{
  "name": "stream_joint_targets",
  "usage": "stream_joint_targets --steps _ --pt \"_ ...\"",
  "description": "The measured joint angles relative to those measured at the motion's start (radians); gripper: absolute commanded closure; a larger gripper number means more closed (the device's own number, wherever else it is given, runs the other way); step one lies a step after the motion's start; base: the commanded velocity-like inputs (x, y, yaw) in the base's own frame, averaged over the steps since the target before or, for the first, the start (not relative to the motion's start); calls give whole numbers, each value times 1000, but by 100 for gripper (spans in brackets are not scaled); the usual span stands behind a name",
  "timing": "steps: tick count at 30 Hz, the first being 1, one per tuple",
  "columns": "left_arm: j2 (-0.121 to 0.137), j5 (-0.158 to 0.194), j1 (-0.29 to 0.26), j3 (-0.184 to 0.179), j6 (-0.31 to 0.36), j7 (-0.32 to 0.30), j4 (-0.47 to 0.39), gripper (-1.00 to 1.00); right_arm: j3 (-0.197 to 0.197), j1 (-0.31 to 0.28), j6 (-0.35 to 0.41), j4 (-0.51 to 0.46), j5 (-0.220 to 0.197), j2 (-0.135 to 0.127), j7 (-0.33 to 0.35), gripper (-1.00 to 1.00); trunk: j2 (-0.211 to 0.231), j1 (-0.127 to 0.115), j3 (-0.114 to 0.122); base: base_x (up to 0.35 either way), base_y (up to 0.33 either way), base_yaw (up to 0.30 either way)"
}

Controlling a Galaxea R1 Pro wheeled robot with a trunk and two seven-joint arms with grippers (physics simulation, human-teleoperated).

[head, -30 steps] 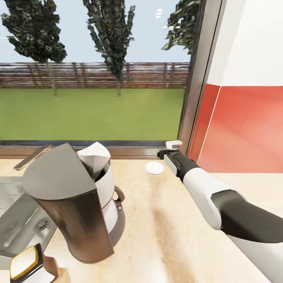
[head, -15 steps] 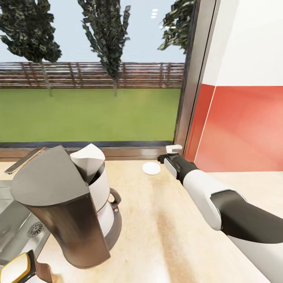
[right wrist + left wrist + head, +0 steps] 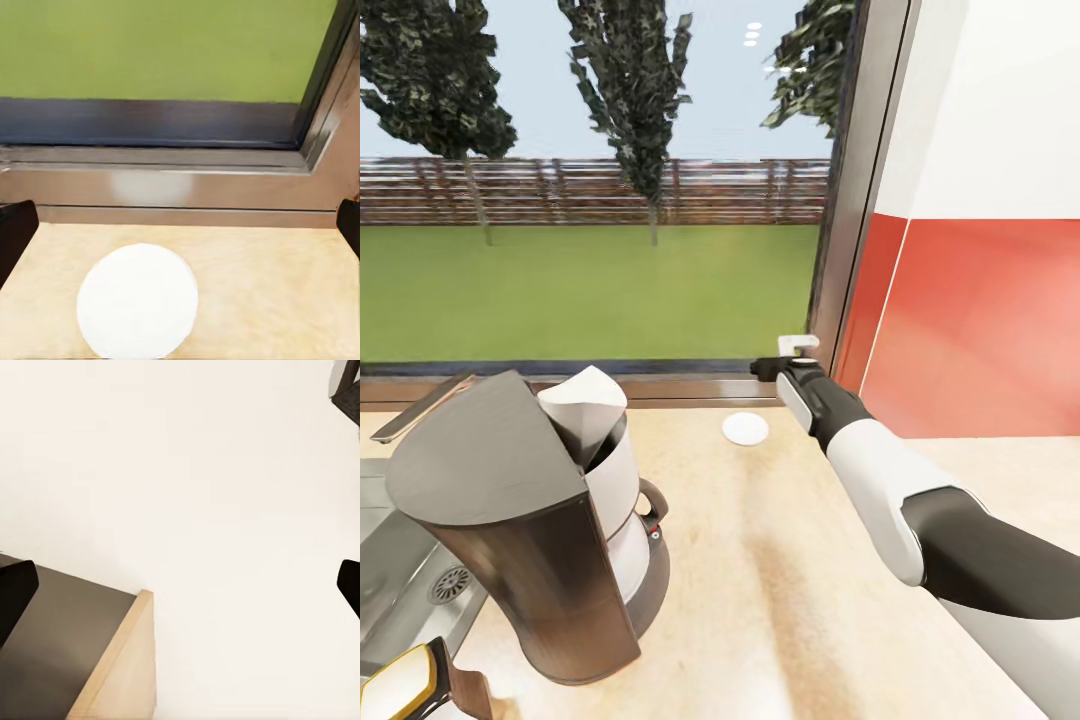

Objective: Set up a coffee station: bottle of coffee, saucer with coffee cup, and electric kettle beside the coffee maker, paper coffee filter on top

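Observation:
The grey coffee maker (image 3: 530,540) stands on the kitchen countertop (image 3: 760,610) at the left, with the white paper coffee filter (image 3: 586,408) sitting in its top. The small white saucer (image 3: 745,429) lies flat near the window sill with nothing on it, and it is also below the fingers in the right wrist view as the saucer (image 3: 138,301). My right gripper (image 3: 785,358) hovers open just above and behind the saucer, holding nothing. A dark jar with a yellow rim and white face, apparently the bottle of coffee (image 3: 405,682), lies at the near left corner. My left gripper (image 3: 180,585) is open and faces a white wall.
A steel sink (image 3: 400,570) and its faucet (image 3: 422,405) lie left of the coffee maker. A large window with a dark frame (image 3: 850,220) backs the counter. A red wall panel (image 3: 980,330) closes off the right side. A dark surface with a wooden edge (image 3: 112,660) lies under the left gripper.
The head view shifted slightly right early on. My right gripper has since risen a little above the saucer, toward the window frame. The saucer and the coffee maker stayed put.

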Motion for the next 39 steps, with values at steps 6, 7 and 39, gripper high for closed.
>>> stream_joint_targets --steps 6,7,39 --pt "5 0 12 0 0 0 12 -100 3 0 1 5 -126 0 65 -100 0 0 0 0 0 0" --pt "6 0 14 0 0 0 13 -100 3 0 1 5 -130 0 69 -100 0 0 0 0 0 0" --pt "4 0 18 -1 0 -2 13 -100 3 1 -3 56 -140 0 72 -100 0 0 -34 0 0 85"
